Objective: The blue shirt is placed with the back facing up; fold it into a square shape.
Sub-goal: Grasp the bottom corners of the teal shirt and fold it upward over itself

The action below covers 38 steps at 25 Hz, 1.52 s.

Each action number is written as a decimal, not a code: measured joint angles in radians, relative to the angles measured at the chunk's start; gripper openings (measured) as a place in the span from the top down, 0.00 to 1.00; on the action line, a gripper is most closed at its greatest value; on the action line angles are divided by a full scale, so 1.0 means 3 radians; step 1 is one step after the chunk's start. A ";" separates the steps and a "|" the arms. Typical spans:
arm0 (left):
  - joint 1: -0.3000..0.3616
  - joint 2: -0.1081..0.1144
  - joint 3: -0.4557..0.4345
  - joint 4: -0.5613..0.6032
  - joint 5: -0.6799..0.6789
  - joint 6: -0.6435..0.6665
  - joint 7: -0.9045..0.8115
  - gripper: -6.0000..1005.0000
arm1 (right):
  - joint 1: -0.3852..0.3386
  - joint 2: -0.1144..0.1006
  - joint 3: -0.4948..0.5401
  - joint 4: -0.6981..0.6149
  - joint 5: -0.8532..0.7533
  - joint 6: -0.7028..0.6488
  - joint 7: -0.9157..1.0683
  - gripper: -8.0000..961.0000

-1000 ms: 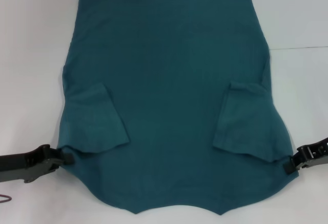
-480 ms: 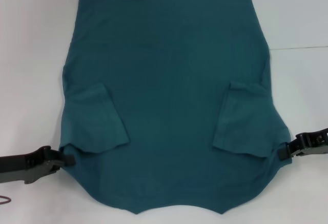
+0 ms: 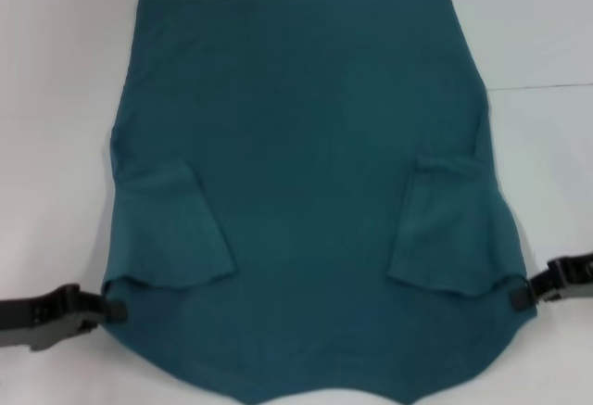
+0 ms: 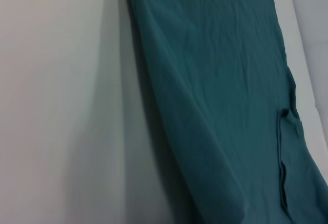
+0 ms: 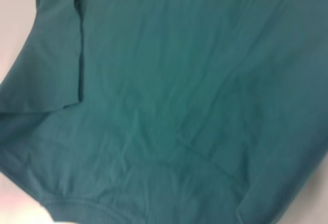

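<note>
We slid the blue shirt (image 3: 306, 192) toward the surface's near edge, left end effector (image 3: 109, 310) and right end effector (image 3: 521, 296) each pinching a shoulder, squaring it for folding.

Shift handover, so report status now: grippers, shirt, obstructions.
Left gripper and right gripper at the blue shirt's near corners. Shirt back up, both sleeves folded inward. Nothing in the way.

Head camera looks down; wrist cameras close over the blue shirt (image 3: 306, 183).

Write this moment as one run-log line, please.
left pincer: at left edge of dark teal cotton shirt | right pincer: at right edge | sleeves: folded inward
</note>
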 joint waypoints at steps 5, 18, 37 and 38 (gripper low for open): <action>0.0060 0.0003 0.0002 0.0110 0.0200 0.0212 0.0000 0.96 | -0.0133 0.0029 -0.0010 -0.0098 -0.0004 -0.0245 -0.0004 0.93; 0.0375 -0.0092 0.0002 0.0498 0.0416 0.0722 0.0027 0.96 | -0.0325 0.0011 -0.0039 -0.0112 -0.0026 -0.0629 -0.0122 0.92; -0.0207 0.0015 -0.0129 -0.0075 0.0372 0.0678 0.0006 0.96 | -0.0219 0.0034 0.0241 -0.0069 0.0297 -0.0394 -0.0278 0.90; -0.0263 0.0018 -0.0161 -0.0090 0.0371 0.0624 -0.0047 0.96 | -0.0208 0.0026 0.0252 -0.0076 0.0363 -0.0358 -0.0253 0.90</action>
